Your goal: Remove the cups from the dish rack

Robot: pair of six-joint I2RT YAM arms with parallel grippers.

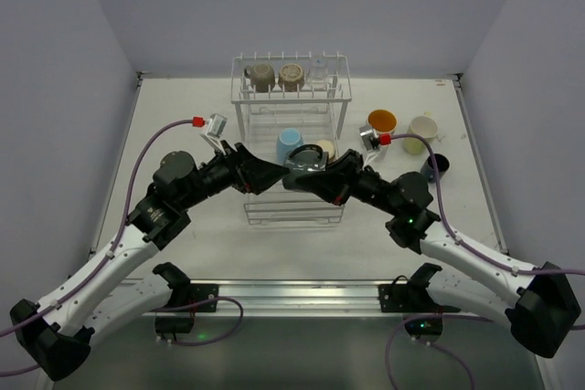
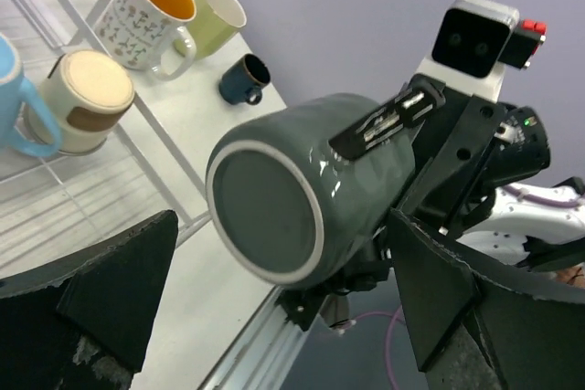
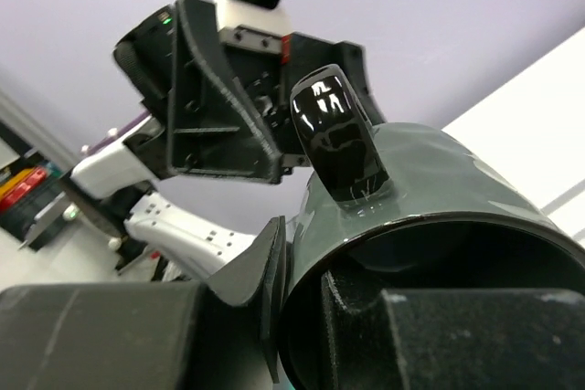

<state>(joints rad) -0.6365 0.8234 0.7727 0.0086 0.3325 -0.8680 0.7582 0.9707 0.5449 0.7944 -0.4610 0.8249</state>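
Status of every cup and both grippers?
left gripper: open.
right gripper: shut on dark green cup.
dark green cup: held airborne, sideways.
light blue cup: dish rack, lower basket.
cream cup: lower basket, base up.
brown cups: upper shelf.
clear glass: upper shelf.
orange-lined mug: upright on table.
yellow-green mug: upright on table.
small dark cup: upright on table.
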